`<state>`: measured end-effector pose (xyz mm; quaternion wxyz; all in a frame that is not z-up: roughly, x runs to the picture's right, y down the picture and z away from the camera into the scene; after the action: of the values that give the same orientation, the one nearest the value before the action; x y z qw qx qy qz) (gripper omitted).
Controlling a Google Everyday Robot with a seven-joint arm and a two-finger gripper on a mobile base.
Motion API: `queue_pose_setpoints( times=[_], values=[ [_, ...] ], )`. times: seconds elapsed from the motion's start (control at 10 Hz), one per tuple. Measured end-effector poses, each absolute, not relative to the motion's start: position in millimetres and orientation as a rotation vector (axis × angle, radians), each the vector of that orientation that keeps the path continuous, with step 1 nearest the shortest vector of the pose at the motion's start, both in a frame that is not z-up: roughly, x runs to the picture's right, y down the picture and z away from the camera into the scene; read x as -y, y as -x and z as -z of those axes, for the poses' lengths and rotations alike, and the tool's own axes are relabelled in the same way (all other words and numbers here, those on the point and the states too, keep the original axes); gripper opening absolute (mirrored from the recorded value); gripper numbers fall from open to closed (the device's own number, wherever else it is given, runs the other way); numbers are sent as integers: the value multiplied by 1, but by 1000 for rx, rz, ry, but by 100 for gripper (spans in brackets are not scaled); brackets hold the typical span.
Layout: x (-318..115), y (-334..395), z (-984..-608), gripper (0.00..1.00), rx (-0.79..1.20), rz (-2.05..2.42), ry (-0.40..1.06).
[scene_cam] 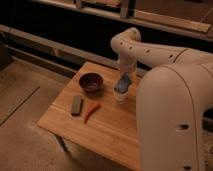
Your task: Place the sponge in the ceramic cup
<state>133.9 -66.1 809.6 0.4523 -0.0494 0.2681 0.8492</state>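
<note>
The white ceramic cup (pixel 120 96) stands on the wooden table (pixel 107 130), right of the brown bowl. The blue sponge (pixel 123 83) sits upright at the cup's mouth, its lower end in or just above the rim. My gripper (pixel 123 80) hangs from the white arm directly over the cup, at the sponge's top.
A dark brown bowl (pixel 91 82) is at the table's back left. A grey rectangular block (pixel 76 105) and an orange-red curved object (pixel 91 111) lie in front of it. My large white arm body (pixel 170 115) covers the table's right side. A dark wall runs behind.
</note>
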Motion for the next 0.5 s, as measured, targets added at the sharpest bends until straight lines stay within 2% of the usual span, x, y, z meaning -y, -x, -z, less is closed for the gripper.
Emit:
queue_pose_setpoints(
  times=[0.5],
  values=[
    [78,-130,-799,80,-613,-2099,114]
  ],
)
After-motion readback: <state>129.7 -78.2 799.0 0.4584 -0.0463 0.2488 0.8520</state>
